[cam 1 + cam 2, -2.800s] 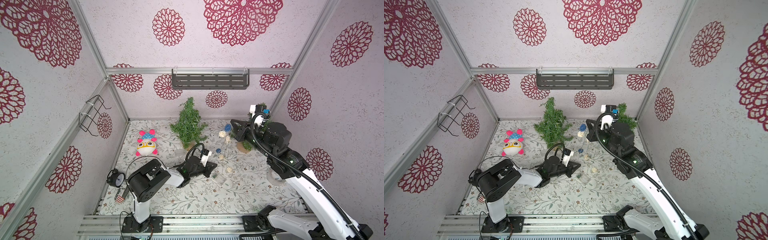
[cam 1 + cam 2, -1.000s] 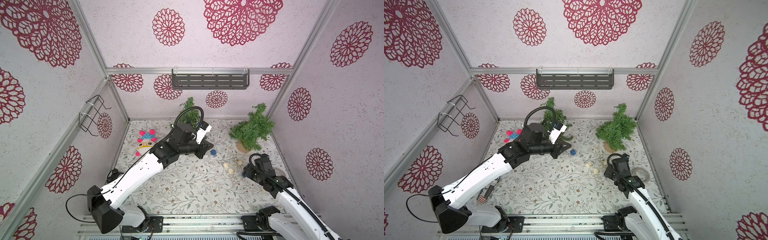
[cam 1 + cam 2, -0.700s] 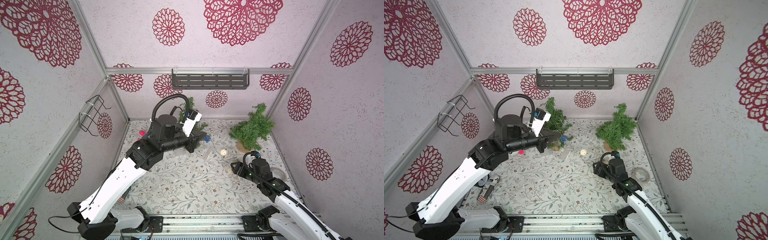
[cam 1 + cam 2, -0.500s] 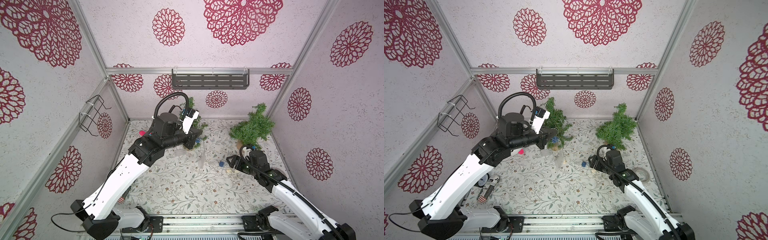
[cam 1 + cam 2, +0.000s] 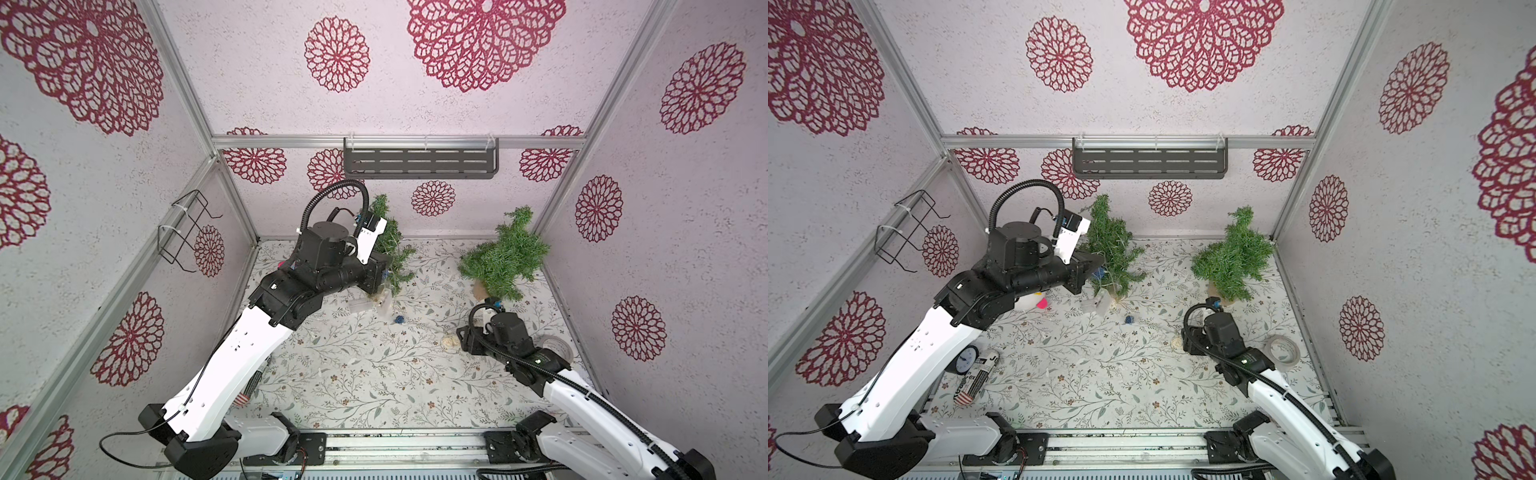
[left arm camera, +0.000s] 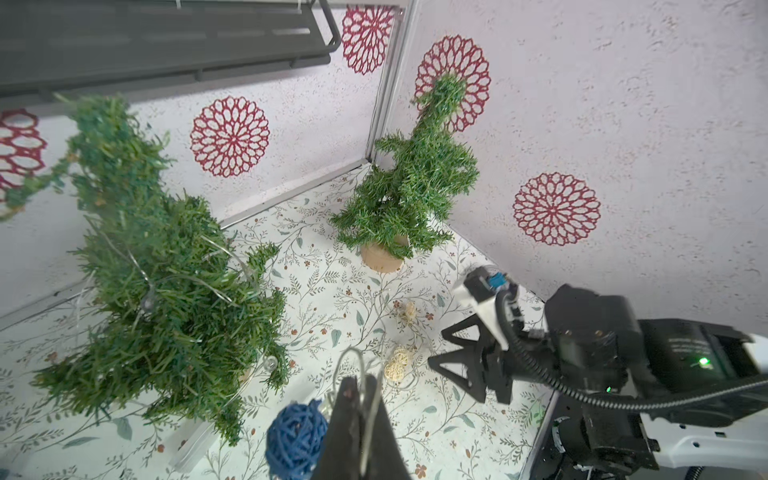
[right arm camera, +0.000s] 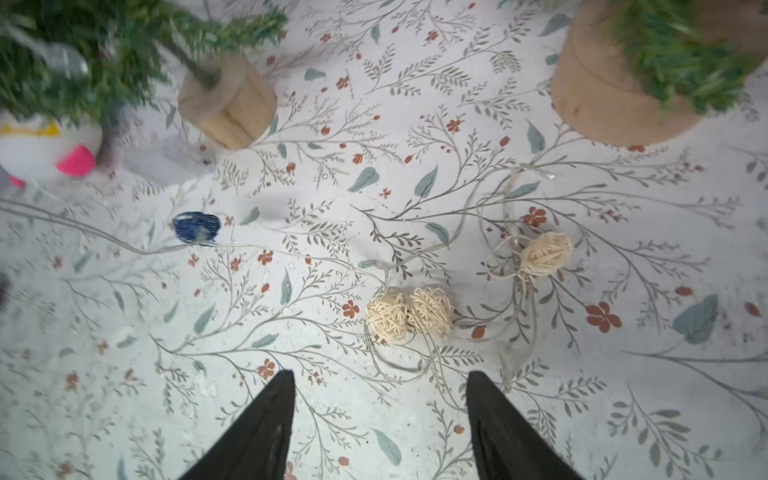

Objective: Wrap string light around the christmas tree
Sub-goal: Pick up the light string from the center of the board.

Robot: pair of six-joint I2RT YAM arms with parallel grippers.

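On the back wall a grey slotted shelf [image 5: 419, 164] is mounted, and a wire basket [image 5: 185, 232] hangs on the left wall; what either holds cannot be told. Beside the foot of the christmas tree [image 5: 1111, 245] a clear box [image 5: 1094, 305] is seen lying on the floral mat [image 5: 353, 374], its contents unreadable. Each tree is seated in a round wooden base: the task tree in the smaller one [image 7: 226, 108], the second tree [image 5: 1233, 257] in the larger one [image 7: 602, 91].

The string light [image 7: 409, 313] is stretched as a thin silvery wire, with a few strands already laid among the task tree's branches. From that tree its long axis is drawn diagonally across the mat toward the front right, past a blue ball [image 5: 399, 319], and ends in loose loops at a lone cream ball [image 7: 544, 251].

The left gripper [image 6: 360, 384] is clenched on a loop of the wire, close against the tree. The right gripper [image 7: 380, 376] is held spread above the paired cream balls, with nothing grasped.
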